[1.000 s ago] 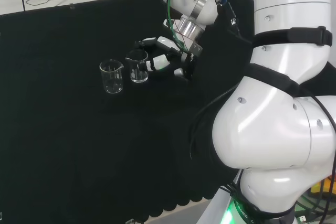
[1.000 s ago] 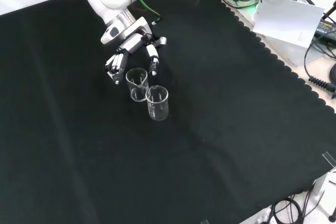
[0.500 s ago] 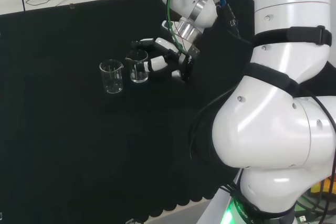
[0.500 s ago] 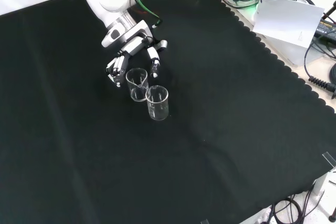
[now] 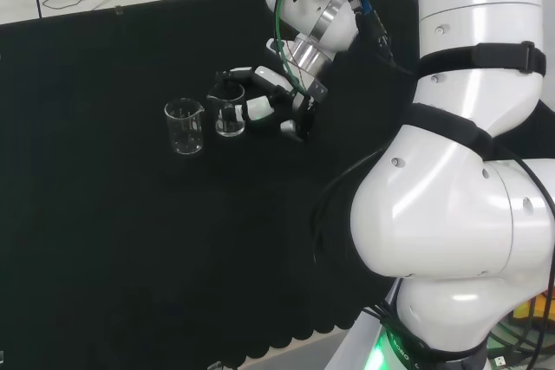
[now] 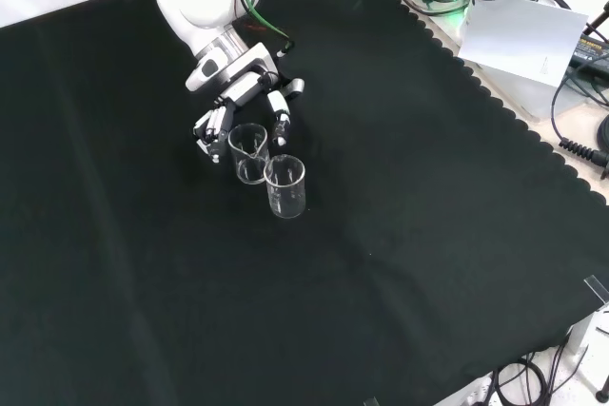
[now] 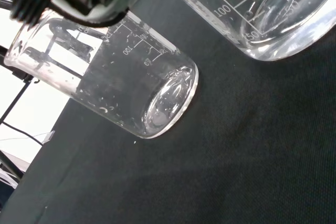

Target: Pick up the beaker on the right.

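Note:
Two clear glass beakers stand upright side by side on the black cloth. In the head view the right beaker (image 5: 229,111) is the one by the hand (image 5: 276,88); the left beaker (image 5: 184,126) stands apart. The hand's fingers reach past the far side of the right beaker and its thumb lies along the near side, so the glass sits between them. They are spread and only lightly bent, and I cannot tell whether they touch the glass. In the front view the hand (image 6: 238,94) comes from the top onto this beaker (image 6: 249,152), with the other beaker (image 6: 285,186) just below. The wrist view shows the near beaker (image 7: 262,9) and the far beaker (image 7: 131,95).
The arm's big white links (image 5: 460,179) stand at the right of the head view. The cloth's scalloped edge (image 6: 495,106), cables and a white sheet (image 6: 523,35) lie at the right of the front view. Bare black cloth lies around the two beakers.
The hand has crept closer to the beakers, leftward in the head view and downward in the front view, so its fingers reach farther along the right beaker. Both beakers stay put.

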Tool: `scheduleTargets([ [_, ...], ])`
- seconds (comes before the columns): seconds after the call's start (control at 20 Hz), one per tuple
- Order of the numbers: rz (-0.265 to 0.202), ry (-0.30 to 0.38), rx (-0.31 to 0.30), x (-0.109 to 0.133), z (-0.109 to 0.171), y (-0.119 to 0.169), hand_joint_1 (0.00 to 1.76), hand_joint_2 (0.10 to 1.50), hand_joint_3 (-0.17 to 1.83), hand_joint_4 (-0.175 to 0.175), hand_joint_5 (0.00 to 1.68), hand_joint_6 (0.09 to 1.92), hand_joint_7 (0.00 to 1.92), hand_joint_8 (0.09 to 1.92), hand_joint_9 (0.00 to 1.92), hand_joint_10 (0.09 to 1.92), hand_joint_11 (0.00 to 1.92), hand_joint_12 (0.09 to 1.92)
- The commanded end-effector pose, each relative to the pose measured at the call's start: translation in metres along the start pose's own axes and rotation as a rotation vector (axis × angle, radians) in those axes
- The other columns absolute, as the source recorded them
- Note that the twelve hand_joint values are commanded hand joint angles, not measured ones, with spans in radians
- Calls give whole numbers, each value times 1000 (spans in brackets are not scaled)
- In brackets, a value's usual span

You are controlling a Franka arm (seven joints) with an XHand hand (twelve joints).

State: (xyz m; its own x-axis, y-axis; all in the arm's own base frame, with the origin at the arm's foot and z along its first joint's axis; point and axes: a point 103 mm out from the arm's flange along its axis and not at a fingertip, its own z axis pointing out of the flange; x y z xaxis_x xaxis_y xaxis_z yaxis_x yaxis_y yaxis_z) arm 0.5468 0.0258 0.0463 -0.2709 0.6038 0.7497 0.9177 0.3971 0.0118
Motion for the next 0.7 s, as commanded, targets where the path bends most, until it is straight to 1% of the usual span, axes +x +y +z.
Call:
scheduleTargets([
  [0.05,8,2,-10,-4,1,1,895,518,576,-27,561,87,419,673,502,593,59,1385],
  [0.3,10,-9,-16,-4,5,2,926,520,581,-25,596,87,433,673,514,592,67,1383],
  [0.7,4,23,-25,-3,10,6,938,522,589,-25,612,91,452,673,526,587,79,1379],
])
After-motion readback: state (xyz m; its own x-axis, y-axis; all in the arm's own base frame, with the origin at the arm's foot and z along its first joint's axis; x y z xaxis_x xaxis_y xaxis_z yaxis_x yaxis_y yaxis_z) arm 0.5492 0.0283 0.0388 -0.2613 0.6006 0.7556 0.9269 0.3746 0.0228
